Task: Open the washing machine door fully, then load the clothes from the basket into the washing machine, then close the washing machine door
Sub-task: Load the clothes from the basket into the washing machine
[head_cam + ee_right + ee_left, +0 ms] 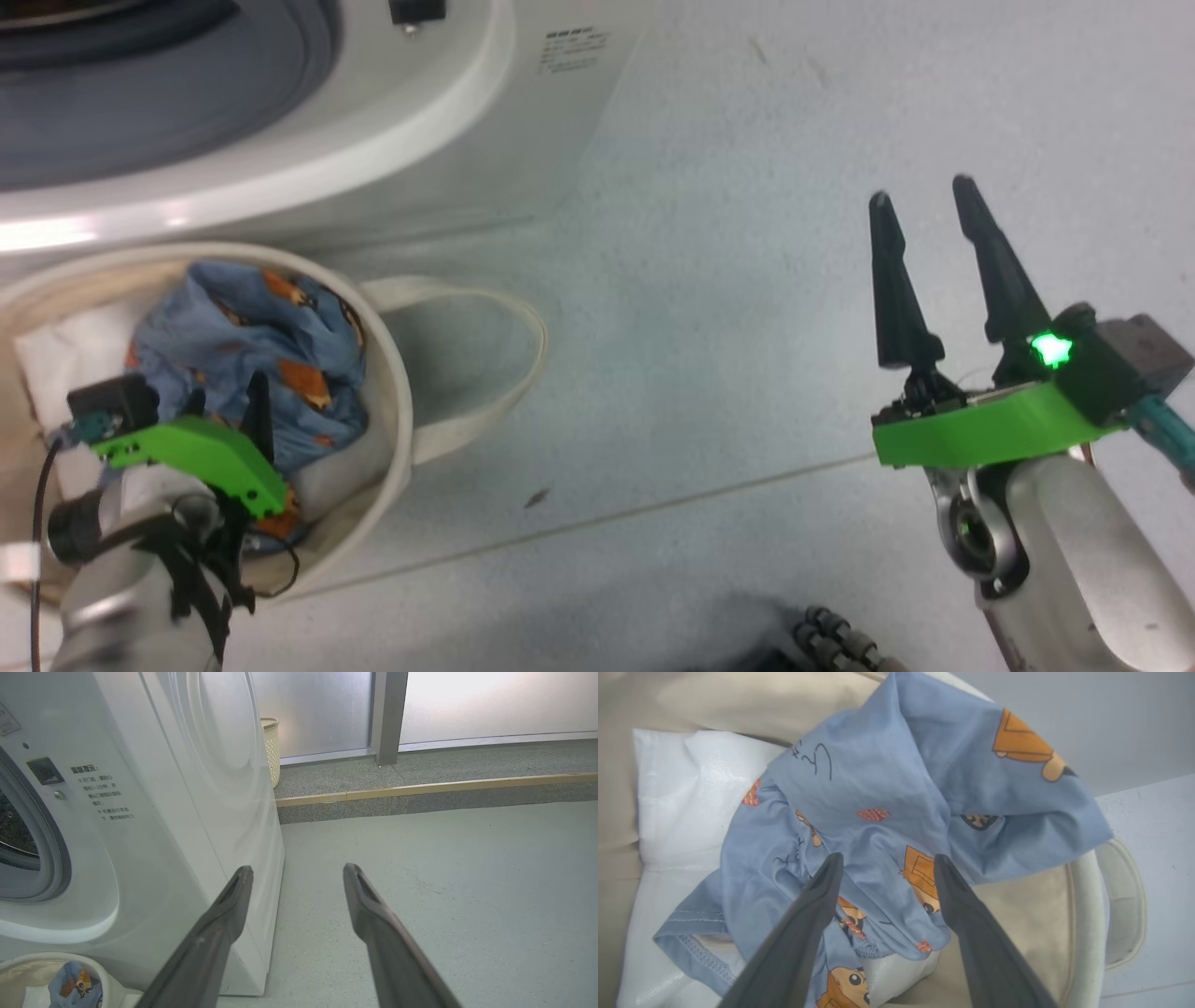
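Left tool down in basket, spread wide over clothes, gripping nothing. Right tool over floor, spread wide, empty. Two baskets, one washer.

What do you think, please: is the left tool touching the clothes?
Cannot tell. The left wrist view shows the left tool open over the clothes, but no plain contact or gap.

Right gripper with fingers spread above grey floor, washer at left, drum mouth at the edge, basket below it with clothes inside, pale basket behind.
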`<state>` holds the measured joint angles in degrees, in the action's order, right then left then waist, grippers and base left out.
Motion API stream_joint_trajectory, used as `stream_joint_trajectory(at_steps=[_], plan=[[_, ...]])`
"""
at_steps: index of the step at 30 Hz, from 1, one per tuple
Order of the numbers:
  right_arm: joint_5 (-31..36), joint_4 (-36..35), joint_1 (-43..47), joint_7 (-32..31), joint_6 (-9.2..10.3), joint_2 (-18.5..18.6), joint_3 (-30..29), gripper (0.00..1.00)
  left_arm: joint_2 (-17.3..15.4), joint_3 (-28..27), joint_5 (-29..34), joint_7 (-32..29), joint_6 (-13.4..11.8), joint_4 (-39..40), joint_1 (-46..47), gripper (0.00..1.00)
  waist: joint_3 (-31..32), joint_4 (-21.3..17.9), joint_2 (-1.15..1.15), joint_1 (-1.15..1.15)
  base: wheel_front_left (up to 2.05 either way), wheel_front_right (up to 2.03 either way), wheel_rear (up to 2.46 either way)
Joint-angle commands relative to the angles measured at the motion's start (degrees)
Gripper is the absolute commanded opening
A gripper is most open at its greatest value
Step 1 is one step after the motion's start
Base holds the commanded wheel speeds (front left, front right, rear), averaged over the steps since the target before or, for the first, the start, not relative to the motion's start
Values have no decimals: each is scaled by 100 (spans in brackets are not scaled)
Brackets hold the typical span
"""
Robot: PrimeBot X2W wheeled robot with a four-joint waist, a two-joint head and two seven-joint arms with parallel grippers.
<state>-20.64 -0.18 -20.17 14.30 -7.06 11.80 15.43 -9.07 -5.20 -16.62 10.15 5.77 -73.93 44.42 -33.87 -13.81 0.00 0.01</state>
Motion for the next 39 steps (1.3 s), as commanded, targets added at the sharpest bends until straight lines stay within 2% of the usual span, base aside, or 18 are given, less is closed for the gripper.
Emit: stream_joint_trajectory(at_steps=[1, 13, 20, 25, 26, 27, 39], plan=[[78, -207, 5, 70, -43, 55, 70, 100, -216, -70, 53, -5, -29, 32, -26, 100, -237, -20, 0, -1, 0, 0, 0], [252, -479, -247, 70, -43, 286, -121, 100, -439, 199, 202, -564, -249, 1, 390, 100, -932, -158, 0, -1, 0, 0, 0], [269, -605, -149, 70, -43, 359, -195, 100, -600, 335, 296, -1222, -606, -1, 351, 100, -1080, -297, 0, -1, 0, 0, 0], [277, -649, -38, 70, -43, 383, -282, 100, -591, 386, 284, -1235, -639, -1, 409, 99, -1094, -300, 0, -1, 0, 0, 0], [279, -652, -28, 70, -43, 379, -287, 100, -586, 403, 285, -1236, -623, -1, 406, 9, -1085, -298, 0, -1, 0, 0, 0], [278, -657, -22, 70, -43, 374, -286, 100, -570, 416, 278, -1257, -594, -1, 395, 0, -1072, -296, 0, -1, 0, 0, 0], [214, -591, -65, 70, -43, 332, -275, 100, -392, 441, 130, -318, -312, -2, 489, 0, -861, -74, 0, -1, 0, 0, 0]])
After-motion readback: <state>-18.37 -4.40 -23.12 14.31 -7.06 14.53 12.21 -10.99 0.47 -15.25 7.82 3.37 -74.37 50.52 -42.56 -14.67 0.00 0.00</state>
